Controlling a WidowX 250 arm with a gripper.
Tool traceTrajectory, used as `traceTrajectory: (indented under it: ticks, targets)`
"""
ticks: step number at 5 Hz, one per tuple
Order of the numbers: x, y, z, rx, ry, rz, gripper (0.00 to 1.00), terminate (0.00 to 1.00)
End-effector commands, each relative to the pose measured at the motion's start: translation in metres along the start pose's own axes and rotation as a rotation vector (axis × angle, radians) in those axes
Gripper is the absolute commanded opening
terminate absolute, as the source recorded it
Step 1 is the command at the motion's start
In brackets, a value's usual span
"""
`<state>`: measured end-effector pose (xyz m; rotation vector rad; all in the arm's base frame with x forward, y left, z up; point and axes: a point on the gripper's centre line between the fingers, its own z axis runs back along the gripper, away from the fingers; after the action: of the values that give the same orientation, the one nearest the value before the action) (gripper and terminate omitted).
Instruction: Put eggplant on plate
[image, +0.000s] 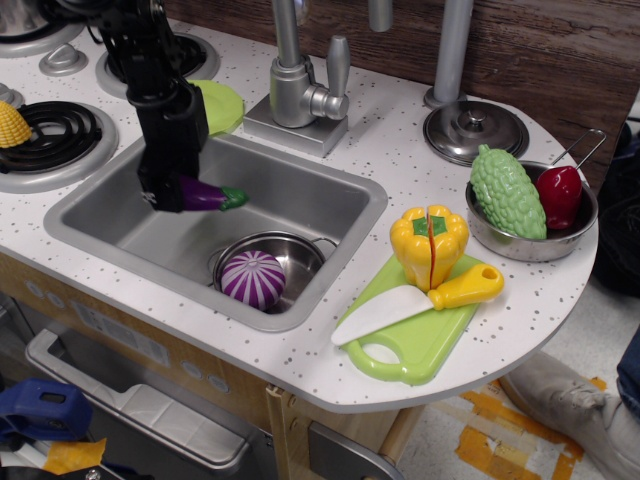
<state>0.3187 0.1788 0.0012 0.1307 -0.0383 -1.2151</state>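
My gripper (168, 195) is shut on the eggplant (207, 196), a small glossy dark-purple toy with a green stem cap pointing right. I hold it level in the air above the left part of the sink (300, 190), clear of the sink floor. The lime-green round plate (222, 105) lies on the counter behind the sink, left of the faucet; my arm covers its left part. The eggplant is in front of the plate and lower in the view.
A purple-and-white striped ball vegetable (252, 278) sits in a metal pot (300, 255) in the sink. The faucet (296, 85) stands right of the plate. Stove burners (50, 135) and corn (12, 124) are at left. A cutting board (425, 335) with knife and yellow pepper (430, 246) lies at right.
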Motion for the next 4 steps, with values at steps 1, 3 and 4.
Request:
traceTrajectory:
  ticks: [1, 3, 4]
  targets:
    - [-0.023, 0.028, 0.040, 0.180, 0.062, -0.040, 0.00, 0.00]
    - [-0.033, 0.056, 0.041, 0.264, 0.067, -0.107, 1.00, 0.00]
    - [-0.041, 0.078, 0.042, 0.300, 0.067, -0.163, 1.00, 0.00]
